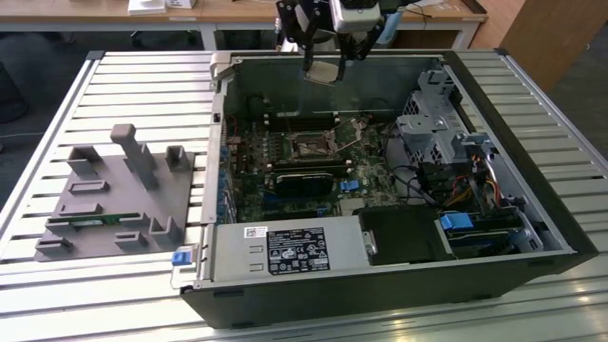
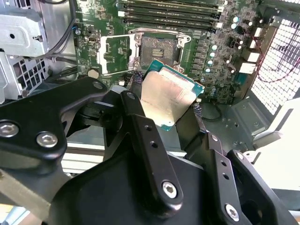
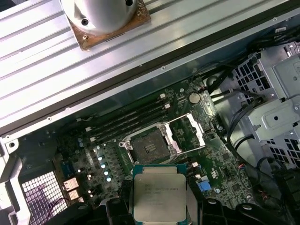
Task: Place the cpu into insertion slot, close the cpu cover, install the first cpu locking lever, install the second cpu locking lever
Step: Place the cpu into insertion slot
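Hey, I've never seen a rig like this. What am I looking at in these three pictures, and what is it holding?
It's a robot arm working over an open computer case on a slatted metal table. One picture is from a camera off the arm; two are from cameras riding at its wrist. Its jaws are shut on the cpu, held over the case. The insertion slot is bare, its cpu cover swung open. A grey fixture sits beside the case.

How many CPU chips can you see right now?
1. The cpu is clamped in the gripper, above the open computer case and the empty insertion slot.
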